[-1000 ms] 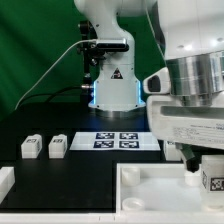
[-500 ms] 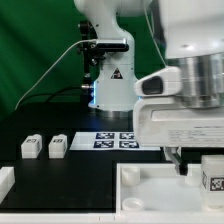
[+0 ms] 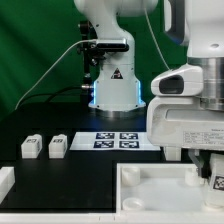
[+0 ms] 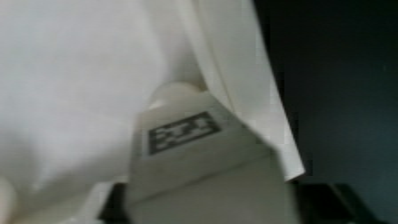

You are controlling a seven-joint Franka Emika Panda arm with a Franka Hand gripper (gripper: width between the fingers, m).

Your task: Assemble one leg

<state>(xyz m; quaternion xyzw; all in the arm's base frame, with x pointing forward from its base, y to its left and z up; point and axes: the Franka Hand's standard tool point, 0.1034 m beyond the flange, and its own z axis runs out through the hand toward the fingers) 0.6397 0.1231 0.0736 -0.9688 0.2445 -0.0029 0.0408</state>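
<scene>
Gripper closing around the leg (tag facing the wrist camera), at the exterior view's right, over the near white tray piece, marker board farther back, spare leg just beside second spare leg, well apart at the exterior view's left.

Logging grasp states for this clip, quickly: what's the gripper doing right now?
gripper: closing around the leg.

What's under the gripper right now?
A tagged leg sits just below the gripper, over the white tray-like piece. The wrist view shows the leg's tagged top, and the gripper is closing around the leg.
</scene>
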